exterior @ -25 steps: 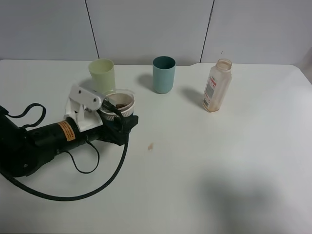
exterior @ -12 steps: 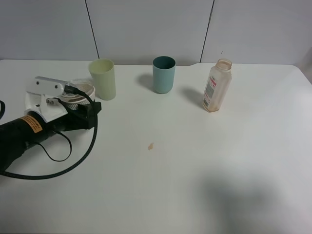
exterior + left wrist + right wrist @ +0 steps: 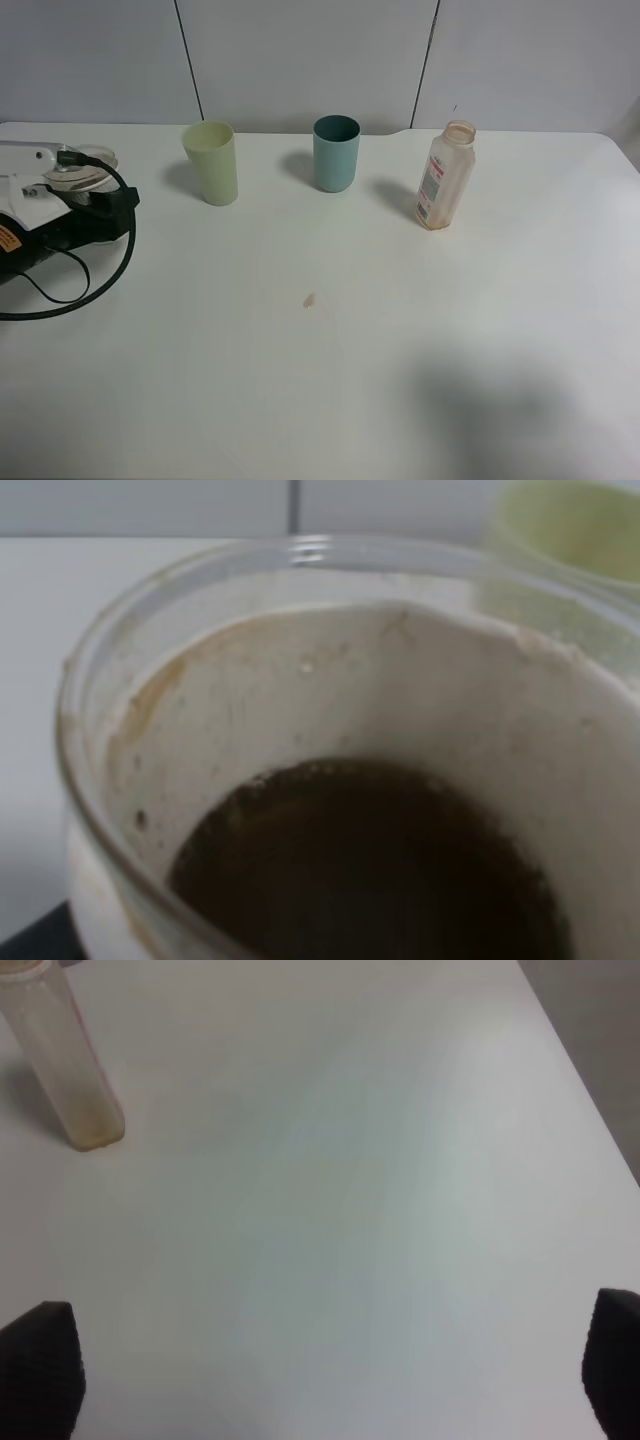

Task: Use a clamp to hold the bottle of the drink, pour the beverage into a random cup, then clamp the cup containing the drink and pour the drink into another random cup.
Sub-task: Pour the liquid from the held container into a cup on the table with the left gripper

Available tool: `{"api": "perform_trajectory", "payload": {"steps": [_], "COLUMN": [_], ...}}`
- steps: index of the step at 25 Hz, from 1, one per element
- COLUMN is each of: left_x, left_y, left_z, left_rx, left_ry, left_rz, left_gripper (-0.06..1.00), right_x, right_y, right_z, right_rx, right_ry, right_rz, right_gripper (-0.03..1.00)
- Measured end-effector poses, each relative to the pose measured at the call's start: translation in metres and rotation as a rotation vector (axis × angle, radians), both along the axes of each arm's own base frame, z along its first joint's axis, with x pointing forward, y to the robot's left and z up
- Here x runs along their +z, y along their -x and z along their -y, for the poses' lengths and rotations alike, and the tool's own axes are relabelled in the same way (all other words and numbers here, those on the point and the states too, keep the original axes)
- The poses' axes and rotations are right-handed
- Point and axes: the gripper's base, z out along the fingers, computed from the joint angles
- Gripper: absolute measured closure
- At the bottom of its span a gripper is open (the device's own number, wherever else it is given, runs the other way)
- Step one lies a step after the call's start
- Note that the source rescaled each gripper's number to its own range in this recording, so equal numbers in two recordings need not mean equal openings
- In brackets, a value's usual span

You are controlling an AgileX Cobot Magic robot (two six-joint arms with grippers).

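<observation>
Left gripper clamps the cup; right gripper hangs open over bare tabletop.

The left gripper is closed on the cup at the far left edge of the exterior view, with the cup's rim facing up. The left wrist view shows dark brown drink pooled in the bottom below stained white walls. Whether the cup rests on the tabletop cannot be told. The pale yellow-green tumbler stands near this gripper, towards the middle of the tabletop, apart from the cup. The teal cup is farther off the same way, and the bottle is farthest. A small brown stain lies well apart from the gripper. The right gripper's two dark fingertips are spread wide and hold nothing. The bottle stands upright ahead of it, well clear of both fingertips.
</observation>
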Motion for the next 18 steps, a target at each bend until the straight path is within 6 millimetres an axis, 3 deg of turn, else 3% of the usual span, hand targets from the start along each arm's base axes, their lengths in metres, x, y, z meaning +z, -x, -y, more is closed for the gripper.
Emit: {"api": "perform_trajectory", "payload": {"steps": [5,18], "left_x": [0.003,0.008], "left_y": [-0.006,-0.048], "left_z": [-0.011,-0.008], "left_rx": [0.029,-0.048], "left_ry": [-0.004,-0.019], "left_rz": [0.018,-0.106], "left_gripper": [0.9,0.9], "right_x": [0.0,0.0], "right_y": [0.0,0.0], "right_z": [0.0,0.0], "right_rx": [0.0,0.0], "right_ry": [0.0,0.0], "right_rz": [0.0,0.0], "right_gripper": [-0.03,-0.03]}}
